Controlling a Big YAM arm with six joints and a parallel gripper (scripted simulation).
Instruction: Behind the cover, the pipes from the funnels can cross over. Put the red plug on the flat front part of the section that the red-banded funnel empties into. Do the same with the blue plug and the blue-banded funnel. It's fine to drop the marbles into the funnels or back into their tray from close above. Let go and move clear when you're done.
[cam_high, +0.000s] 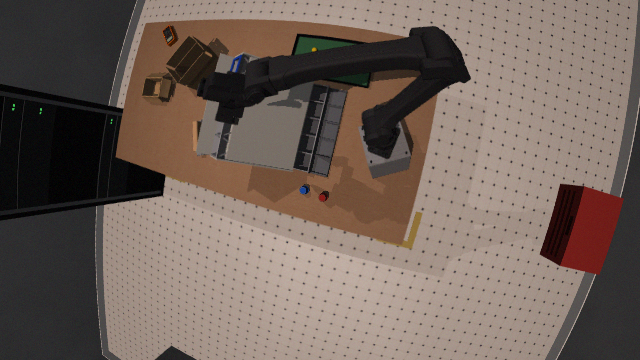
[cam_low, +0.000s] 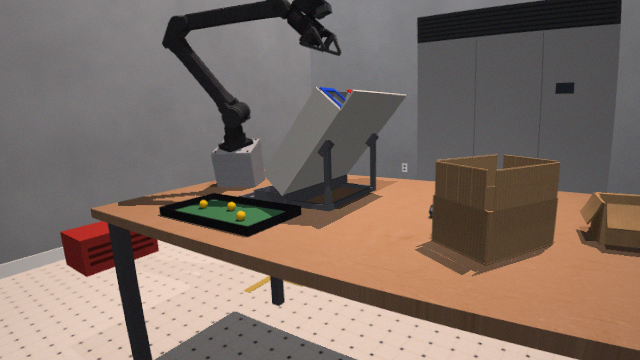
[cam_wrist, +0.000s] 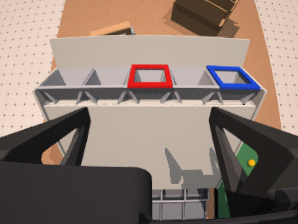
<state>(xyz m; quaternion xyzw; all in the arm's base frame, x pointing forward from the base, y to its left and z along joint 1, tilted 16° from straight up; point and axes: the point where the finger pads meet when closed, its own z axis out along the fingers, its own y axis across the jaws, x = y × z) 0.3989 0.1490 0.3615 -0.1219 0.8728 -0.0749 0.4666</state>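
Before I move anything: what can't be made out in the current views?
- Pipes from the funnels: hidden behind the cover in the top and wrist views.
- Red-banded funnel: the arm blocks it in the top view.
- Front sections: partly hidden by the gripper in the wrist view.
- Plugs: out of sight in the exterior view, the far side of the board hidden.
- Orange item on the table: too small to identify, top view.
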